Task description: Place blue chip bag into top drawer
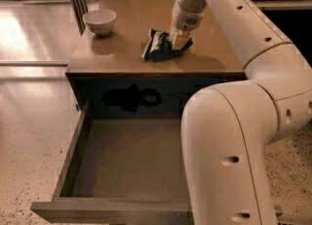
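Standing near the back left corner of the table [122,59], a white bowl [100,21] sat upright, well apart from everything else. Below the table's front edge the top drawer [74,157] was pulled fully out toward the camera, its flat bottom bare and its left wall in plain sight. Its right side was hidden behind the robot's arm [234,160].

Further right, about midway along the table top and closer to the front edge than to the back, lay the blue chip bag [157,47], crumpled, resting on the surface. The gripper [179,39] came down from above onto the bag's right end. Its tan tip met the foil there, and most of the bag stretched away to the left of it while a small fold showed just to the right. Whether the gripper was clamped on the bag or merely touching it could not be told. The arm swept up and back from there toward the table's right edge.
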### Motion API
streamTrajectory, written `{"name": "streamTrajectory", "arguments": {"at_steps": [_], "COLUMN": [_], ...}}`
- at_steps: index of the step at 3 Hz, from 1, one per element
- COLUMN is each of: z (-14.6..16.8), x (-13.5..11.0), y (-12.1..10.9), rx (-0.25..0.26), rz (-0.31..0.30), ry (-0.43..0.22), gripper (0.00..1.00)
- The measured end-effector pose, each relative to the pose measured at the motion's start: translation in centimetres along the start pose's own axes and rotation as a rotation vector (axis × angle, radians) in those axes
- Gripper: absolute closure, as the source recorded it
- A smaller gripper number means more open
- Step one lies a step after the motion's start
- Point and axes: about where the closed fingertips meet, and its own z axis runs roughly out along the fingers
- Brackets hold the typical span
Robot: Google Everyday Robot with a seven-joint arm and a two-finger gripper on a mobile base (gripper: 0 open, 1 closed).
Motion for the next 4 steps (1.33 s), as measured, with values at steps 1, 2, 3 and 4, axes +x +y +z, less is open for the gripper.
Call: {"name": "streamTrajectory", "arguments": {"at_steps": [1,2,3,4], "z": [-3.9,-11.1,-18.0,-21.2], "x": [0.0,-0.5,-1.7,-2.6], "y": [0.8,1.4,5.2,9.2], "rx": [0.028,0.115,0.158,0.217], "rz": [-0.004,-0.027,-0.032,0.031], "ry": [-0.011,-0.007,-0.051,-0.173], "gripper": [1.00,1.00,1.00,1.00]}}
